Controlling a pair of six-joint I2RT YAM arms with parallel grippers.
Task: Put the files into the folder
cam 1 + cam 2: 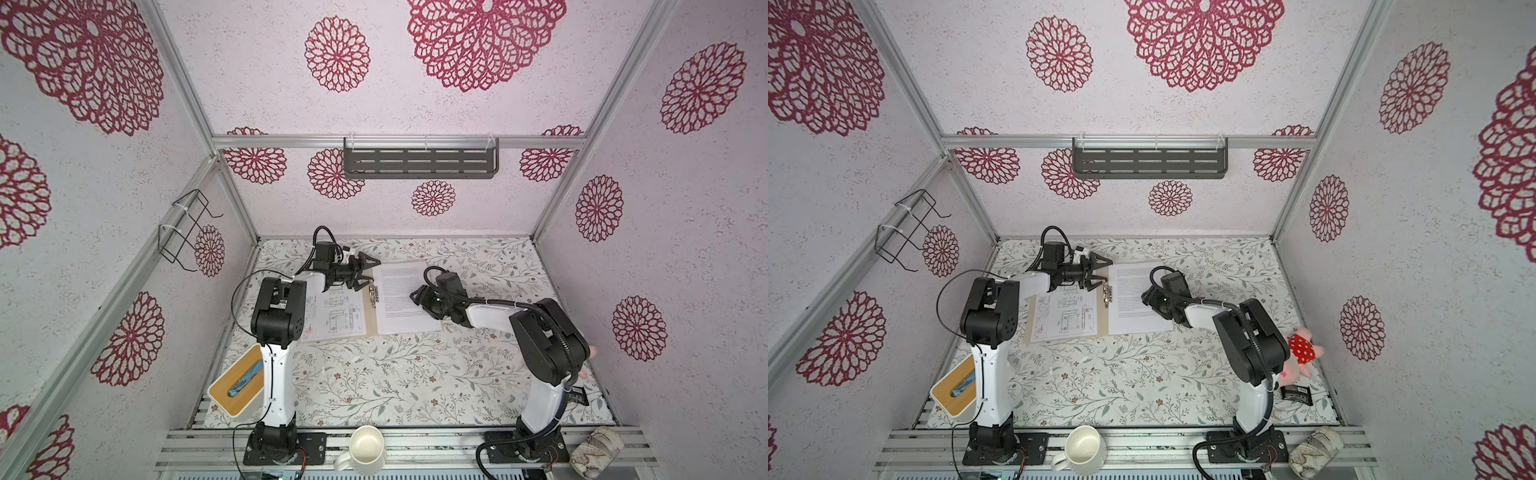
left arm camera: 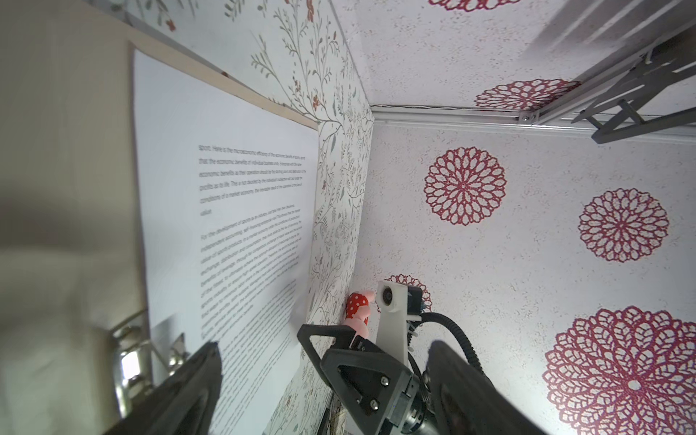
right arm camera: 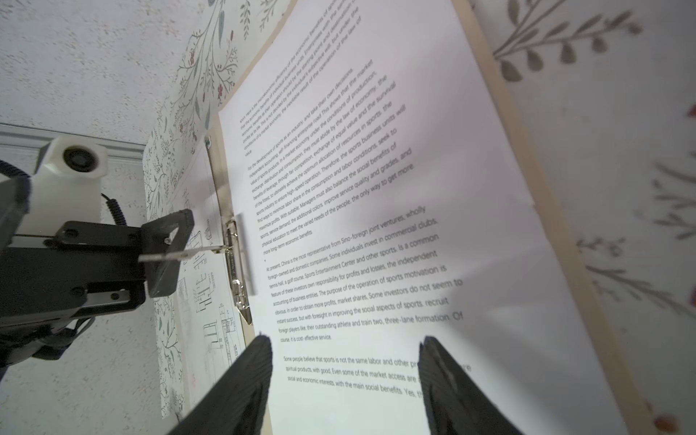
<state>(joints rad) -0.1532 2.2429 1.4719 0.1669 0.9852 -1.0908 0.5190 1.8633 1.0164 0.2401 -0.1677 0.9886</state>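
Observation:
The beige folder point(image 1: 371, 316) point(image 1: 1103, 320) lies open on the table. A drawing sheet point(image 1: 332, 316) point(image 1: 1063, 316) lies on its left half and a printed text sheet point(image 1: 405, 299) point(image 1: 1133, 299) on its right half. A metal clip point(image 3: 237, 271) point(image 2: 132, 361) sits by the spine with its lever raised. My left gripper point(image 1: 372, 272) point(image 1: 1105, 272) point(image 2: 325, 344) stands open at the clip, and the lever reaches in between its fingers point(image 3: 169, 241). My right gripper point(image 1: 417, 301) point(image 1: 1148, 300) point(image 3: 345, 341) is open, low over the text sheet point(image 3: 376, 188), nothing between its fingers.
A bamboo-topped tissue box point(image 1: 237, 382) stands at the front left beside the left arm. A white mug point(image 1: 365, 449) and a patterned cup point(image 1: 596, 453) rest on the front rail. A pink plush toy point(image 1: 1302, 351) and a small black packet point(image 1: 1296, 392) lie to the right of the right arm.

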